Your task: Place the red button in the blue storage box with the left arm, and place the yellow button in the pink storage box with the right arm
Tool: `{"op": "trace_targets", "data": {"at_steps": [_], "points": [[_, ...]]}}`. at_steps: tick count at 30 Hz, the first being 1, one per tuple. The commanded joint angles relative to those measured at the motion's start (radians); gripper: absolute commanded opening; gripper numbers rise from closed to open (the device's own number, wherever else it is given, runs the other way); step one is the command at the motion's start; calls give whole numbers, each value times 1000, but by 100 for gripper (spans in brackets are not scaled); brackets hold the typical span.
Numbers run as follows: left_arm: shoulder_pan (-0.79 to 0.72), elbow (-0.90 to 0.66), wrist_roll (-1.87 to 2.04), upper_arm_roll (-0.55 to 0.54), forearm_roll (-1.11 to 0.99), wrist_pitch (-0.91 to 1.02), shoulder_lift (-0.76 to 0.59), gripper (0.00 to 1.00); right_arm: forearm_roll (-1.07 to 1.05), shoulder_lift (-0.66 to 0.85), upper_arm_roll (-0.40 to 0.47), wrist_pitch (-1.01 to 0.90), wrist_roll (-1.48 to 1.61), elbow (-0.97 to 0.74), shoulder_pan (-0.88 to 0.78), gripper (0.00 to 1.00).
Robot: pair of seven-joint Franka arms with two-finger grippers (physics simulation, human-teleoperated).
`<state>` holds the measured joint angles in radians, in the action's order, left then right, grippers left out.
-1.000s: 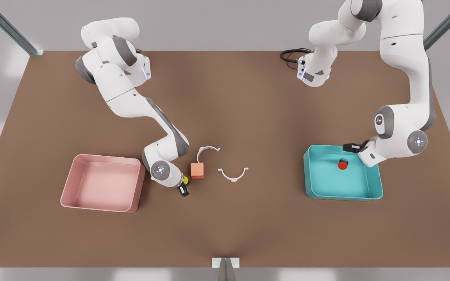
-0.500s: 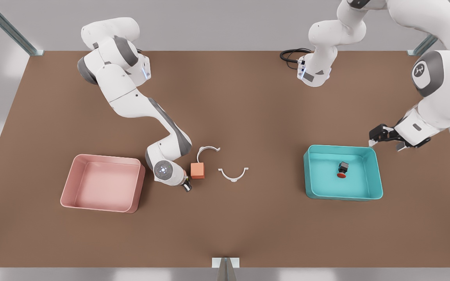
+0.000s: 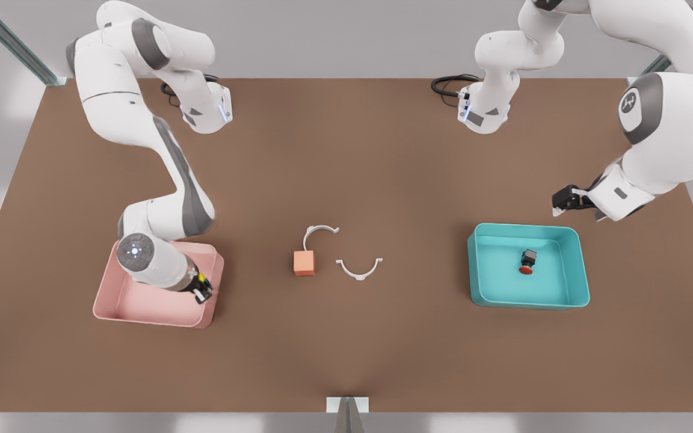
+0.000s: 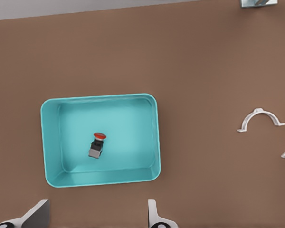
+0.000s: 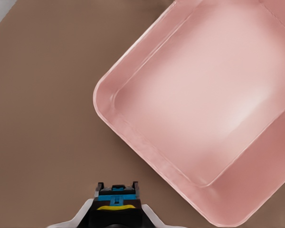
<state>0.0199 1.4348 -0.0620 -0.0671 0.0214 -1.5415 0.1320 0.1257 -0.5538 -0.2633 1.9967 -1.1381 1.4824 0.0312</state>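
Note:
The red button [image 3: 527,263] lies tipped on its side inside the blue storage box [image 3: 530,304]; the left wrist view looks down on the button [image 4: 97,145] and the box [image 4: 99,179]. My left gripper [image 3: 563,201] hangs open and empty above the table just behind the box's far right corner, its fingertips [image 4: 154,216] wide apart. On the front view's left, my right gripper [image 3: 202,291] is shut on the yellow button [image 3: 200,278] over the near right part of the pink storage box [image 3: 142,316]. The right wrist view shows that button [image 5: 115,207] between the fingers, with the pink box [image 5: 147,156] below.
A salmon-orange cube [image 3: 304,263] sits mid-table with two white curved clips [image 3: 319,231] [image 3: 358,270] beside it. Black cables [image 3: 449,84] lie at the back near one arm's base. Bare brown table stretches between the two boxes and along the front.
My right gripper closed on the yellow button beside the cube and carried it left, over the pink box. My left gripper lifted away from the blue box, and the red button tipped onto its side.

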Motion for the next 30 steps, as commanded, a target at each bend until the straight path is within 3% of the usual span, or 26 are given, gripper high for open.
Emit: {"op": "trace_targets", "data": {"at_steps": [1, 3, 7, 8, 9, 15, 18, 20, 21, 23, 30], "points": [[-1, -1, 80, 0, -3, 9, -3, 100, 9, 23, 0, -151, 500, 7, 33, 27], [2, 33, 71, 4, -3, 26, -57, 100, 9, 29, -2, -156, 537, 47, 76, 27], [-1, 23, 80, 1, -6, 17, -38, 100, 12, 28, -2, -145, 581, 105, 125, 30], [-1, 21, 80, 1, -6, 17, -38, 100, 14, 28, 0, -150, 586, 118, 142, 51], [-1, 21, 80, 1, -6, 17, -38, 100, 40, 28, -1, -153, 589, 119, 144, 100], [0, 21, 80, 1, -5, 17, -38, 100, 72, 37, -4, -156, 649, 44, 139, 100], [0, 21, 82, 1, -3, 20, -38, 100, 68, 140, -16, -159, 822, -20, 141, 100], [0, 21, 82, 1, -3, 20, -38, 100, 23, 258, 39, -239, 988, -20, 121, 100], [0, 21, 80, 1, -3, 20, -38, 100, -66, 344, 162, -317, 1092, -16, 44, 100], [2, 21, 80, 1, -3, 20, -38, 100, -78, 509, 236, -512, 1107, 3, -34, 100], [2, 21, 79, 1, -3, 20, -37, 100, -77, 466, 231, -524, 1104, -2, -50, 100]]}}
